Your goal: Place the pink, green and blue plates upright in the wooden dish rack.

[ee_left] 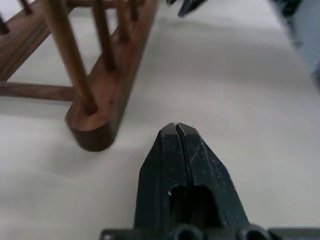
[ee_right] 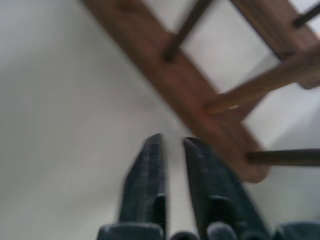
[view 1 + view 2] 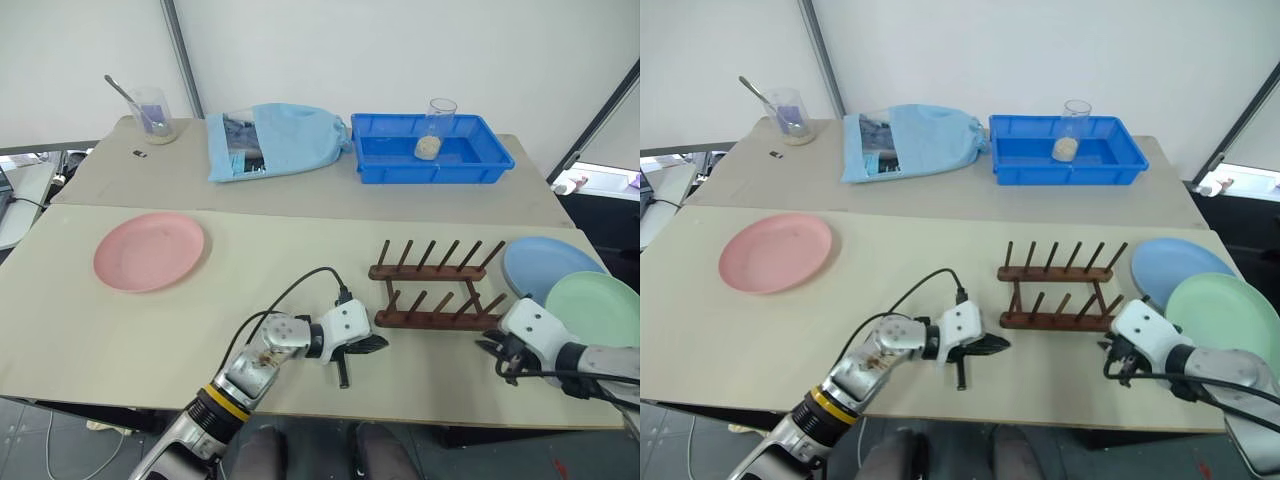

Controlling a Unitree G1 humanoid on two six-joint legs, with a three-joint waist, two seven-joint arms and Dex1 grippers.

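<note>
Your left pincer is pressed together and your right pincer is slightly open, both empty, beside the wooden dish rack.

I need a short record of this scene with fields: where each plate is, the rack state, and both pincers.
pink plate: flat on the table, far left, alone
blue plate: flat, right of the rack, partly under the green plate
green plate: flat, overlapping the blue plate
wooden dish rack: empty, no plate in the pegs
left pincer: shut, empty, near the rack's left end
right pincer: slightly open, empty, near the rack's right end
back of table: blue tray, light blue bag
</note>
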